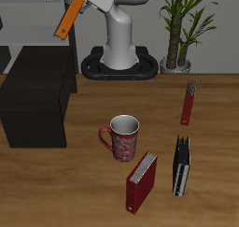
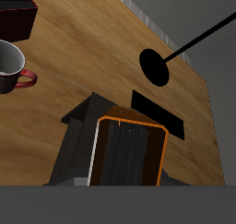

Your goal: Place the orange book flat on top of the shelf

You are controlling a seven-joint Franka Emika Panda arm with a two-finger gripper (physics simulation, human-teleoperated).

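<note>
My gripper (image 1: 78, 4) is shut on the orange book (image 1: 65, 22) and holds it high in the air, tilted, above and behind the back edge of the black shelf (image 1: 37, 92). The shelf's flat top is bare. In the wrist view the orange book (image 2: 129, 159) fills the space between my dark fingers (image 2: 78, 140), with pale page edges along one side. I can make out the shelf in the wrist view.
A red patterned mug (image 1: 122, 137) stands mid-table and shows in the wrist view (image 2: 9, 66). A larger red book (image 1: 142, 181) and a black book (image 1: 182, 165) stand near the front edge. A slim dark-red book (image 1: 189, 102) and a potted plant (image 1: 179, 30) stand farther back.
</note>
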